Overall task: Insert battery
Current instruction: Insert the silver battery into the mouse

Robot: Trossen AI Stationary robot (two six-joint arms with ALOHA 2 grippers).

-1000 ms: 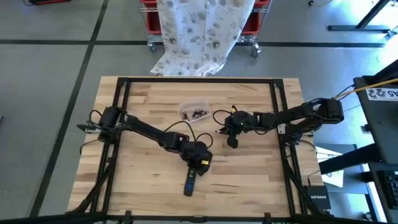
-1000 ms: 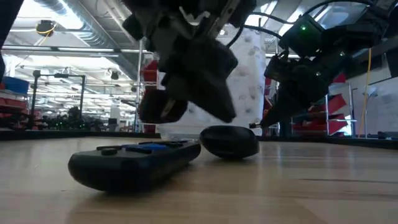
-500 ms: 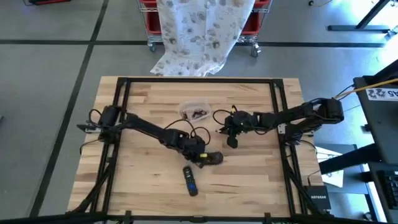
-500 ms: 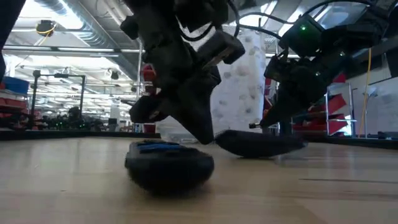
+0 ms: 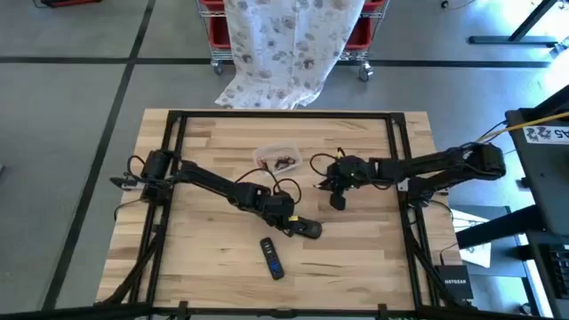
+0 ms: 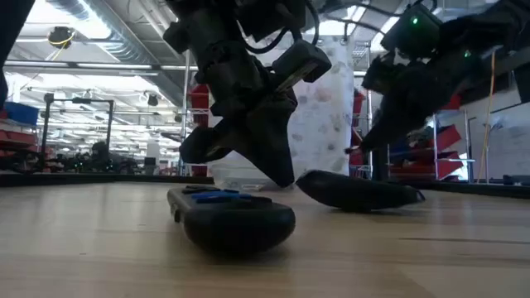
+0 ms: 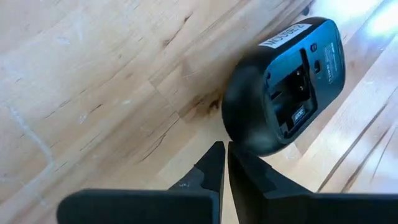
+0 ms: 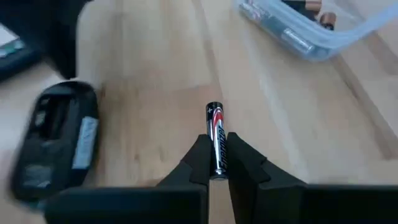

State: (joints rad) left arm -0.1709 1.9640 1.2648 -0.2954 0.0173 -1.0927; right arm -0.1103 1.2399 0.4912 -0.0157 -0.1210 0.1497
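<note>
Now the mouse (image 5: 308, 228) lies belly-up on the table (image 5: 204, 267), just beside the left gripper (image 5: 286, 222) and near the remote (image 5: 271, 258). 1 second ago the left gripper stood over the remote lower down the table; since then it has swung up and toward the centre, and the remote has turned so its long axis runs roughly down the table, slightly slanted. The left gripper's 2 fingers are pressed together on nothing, their tips at the mouse's edge.

By the left wrist view, the mouse (image 7: 283, 84) has its battery bay open and empty, facing upward, so the slot looks ready to be loaded.

The right gripper (image 5: 336, 197) has drifted slightly toward the table's right side and hangs above the wood, well apart from the mouse. It is pinching 1 battery (image 8: 216, 140) between narrow fingers. The battery's long axis runs straight out along the fingers, its free end pointing ahead toward the clear tub (image 8: 305, 28) of spare cells. In the high view the mouse's long axis lies across the table, so the battery probably needs little or no turning to match the bay before it goes in.
</note>
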